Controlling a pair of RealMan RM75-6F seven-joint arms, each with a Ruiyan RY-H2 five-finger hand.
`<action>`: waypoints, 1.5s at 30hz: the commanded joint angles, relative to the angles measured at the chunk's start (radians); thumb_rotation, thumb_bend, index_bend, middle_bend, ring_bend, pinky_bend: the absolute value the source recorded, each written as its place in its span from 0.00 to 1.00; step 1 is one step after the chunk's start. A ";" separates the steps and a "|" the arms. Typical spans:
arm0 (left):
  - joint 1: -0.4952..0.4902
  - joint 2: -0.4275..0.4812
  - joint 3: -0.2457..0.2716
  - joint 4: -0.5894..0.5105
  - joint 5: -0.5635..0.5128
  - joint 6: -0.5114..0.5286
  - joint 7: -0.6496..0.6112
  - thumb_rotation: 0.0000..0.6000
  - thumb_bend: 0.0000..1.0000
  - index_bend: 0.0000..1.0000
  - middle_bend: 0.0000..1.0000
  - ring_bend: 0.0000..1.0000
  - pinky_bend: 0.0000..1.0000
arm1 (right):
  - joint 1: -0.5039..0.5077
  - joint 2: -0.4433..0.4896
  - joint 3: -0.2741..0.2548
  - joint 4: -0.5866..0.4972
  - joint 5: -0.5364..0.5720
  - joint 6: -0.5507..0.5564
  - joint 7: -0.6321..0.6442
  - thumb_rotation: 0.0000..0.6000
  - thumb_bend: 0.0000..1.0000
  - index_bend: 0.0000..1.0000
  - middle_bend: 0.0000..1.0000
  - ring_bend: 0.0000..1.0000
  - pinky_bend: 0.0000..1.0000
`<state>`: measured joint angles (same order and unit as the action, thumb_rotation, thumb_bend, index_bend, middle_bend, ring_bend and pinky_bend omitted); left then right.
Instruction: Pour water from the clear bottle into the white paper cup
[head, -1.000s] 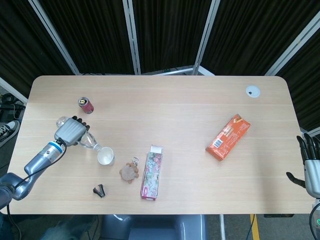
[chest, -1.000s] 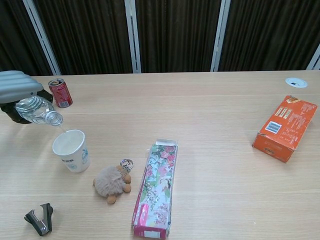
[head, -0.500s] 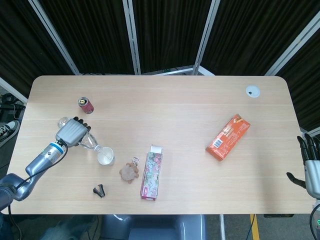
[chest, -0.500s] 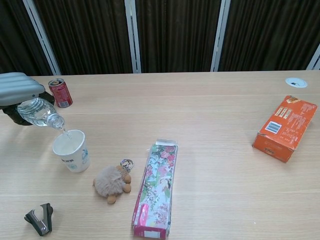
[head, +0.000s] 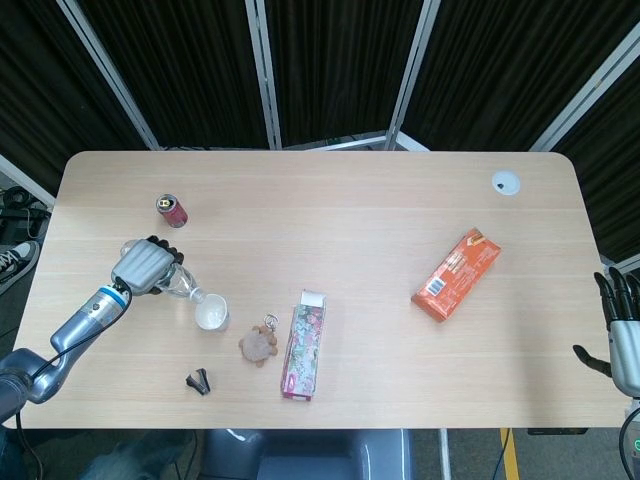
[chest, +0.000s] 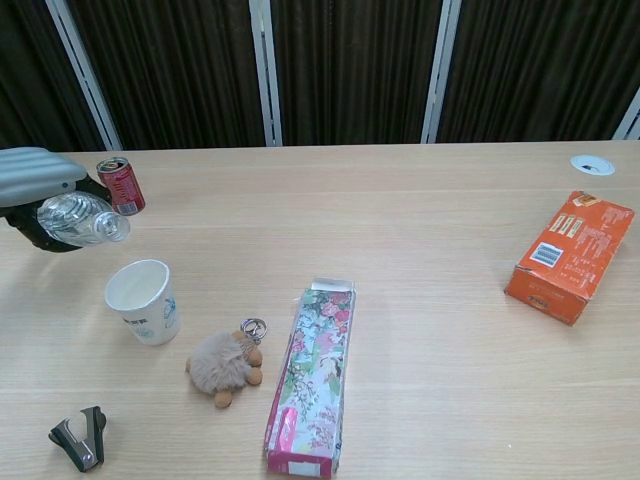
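My left hand grips the clear bottle, which lies nearly level above the table with its open neck pointing toward the cup. The white paper cup stands upright just below and right of the bottle's neck, not touching it. No water stream shows. My right hand hangs off the table's right edge in the head view, fingers apart and holding nothing.
A red can stands behind the bottle. A furry keychain toy, a flowered box and a black staple remover lie near the front. An orange box lies at the right.
My left hand has tipped the bottle back up toward level, lifting its neck away from the cup. The thin stream into the cup has stopped. The right hand has not moved.
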<state>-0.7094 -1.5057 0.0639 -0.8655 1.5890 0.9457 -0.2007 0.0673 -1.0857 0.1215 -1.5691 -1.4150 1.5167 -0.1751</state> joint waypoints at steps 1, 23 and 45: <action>0.014 -0.011 0.001 0.024 0.008 0.042 -0.160 1.00 0.41 0.54 0.50 0.35 0.36 | 0.000 0.000 0.000 0.000 0.000 0.000 0.000 1.00 0.00 0.00 0.00 0.00 0.00; 0.063 -0.119 -0.192 -0.021 -0.219 0.003 -0.970 1.00 0.40 0.55 0.51 0.35 0.36 | 0.001 0.000 -0.001 -0.002 0.000 -0.003 0.000 1.00 0.00 0.00 0.00 0.00 0.00; 0.068 -0.305 -0.218 0.168 -0.209 -0.010 -1.052 1.00 0.38 0.54 0.50 0.35 0.36 | 0.007 -0.003 0.001 0.007 0.025 -0.030 -0.002 1.00 0.00 0.00 0.00 0.00 0.00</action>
<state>-0.6410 -1.8062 -0.1559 -0.7027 1.3767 0.9350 -1.2499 0.0737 -1.0888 0.1228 -1.5620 -1.3902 1.4872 -0.1770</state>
